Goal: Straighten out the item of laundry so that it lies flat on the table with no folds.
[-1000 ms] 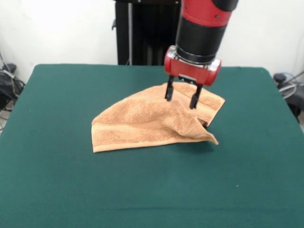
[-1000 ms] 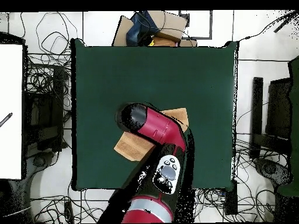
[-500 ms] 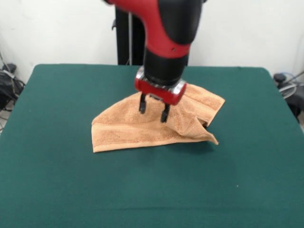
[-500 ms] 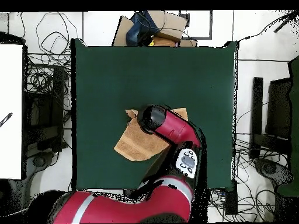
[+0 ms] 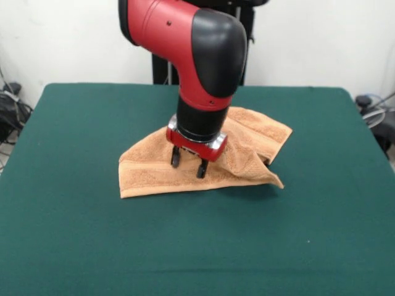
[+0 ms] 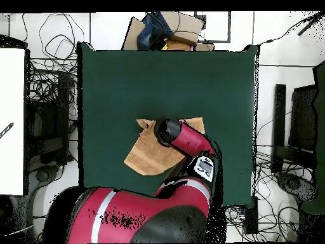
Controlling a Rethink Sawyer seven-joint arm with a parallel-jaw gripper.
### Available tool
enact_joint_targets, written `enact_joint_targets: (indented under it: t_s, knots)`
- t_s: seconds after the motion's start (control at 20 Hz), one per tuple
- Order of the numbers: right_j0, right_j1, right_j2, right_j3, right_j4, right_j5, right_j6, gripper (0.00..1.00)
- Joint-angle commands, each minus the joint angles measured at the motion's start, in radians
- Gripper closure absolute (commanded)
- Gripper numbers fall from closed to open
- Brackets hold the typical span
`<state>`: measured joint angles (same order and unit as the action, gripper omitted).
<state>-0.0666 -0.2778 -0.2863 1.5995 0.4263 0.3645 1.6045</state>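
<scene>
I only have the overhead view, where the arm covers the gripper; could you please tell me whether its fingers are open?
Observer: Yes. In the front view the gripper is open, both fingers pointing down.
Operator: Are the tips on the towel?
Observer: They are at the towel, near its front striped band; I cannot tell if they press it. Nothing is pinched between them.
Operator: Does the cloth lie flat?
Observer: No. A raised fold bunches up beside the gripper, towards the picture's right, above the table.
</scene>
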Motion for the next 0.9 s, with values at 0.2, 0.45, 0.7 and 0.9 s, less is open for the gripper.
enact_joint_targets:
  t_s: [0.2, 0.45, 0.7, 0.9]
  knots:
    - [0.003, 0.119, 0.155, -0.063, -0.030, -0.123, 0.145, 1.00]
    - [0.002, 0.113, 0.151, -0.062, -0.034, -0.137, 0.148, 1.00]
    - [-0.006, 0.109, 0.162, -0.049, -0.037, -0.166, 0.151, 1.00]
    - [-0.006, 0.105, 0.159, -0.055, -0.033, -0.148, 0.150, 1.00]
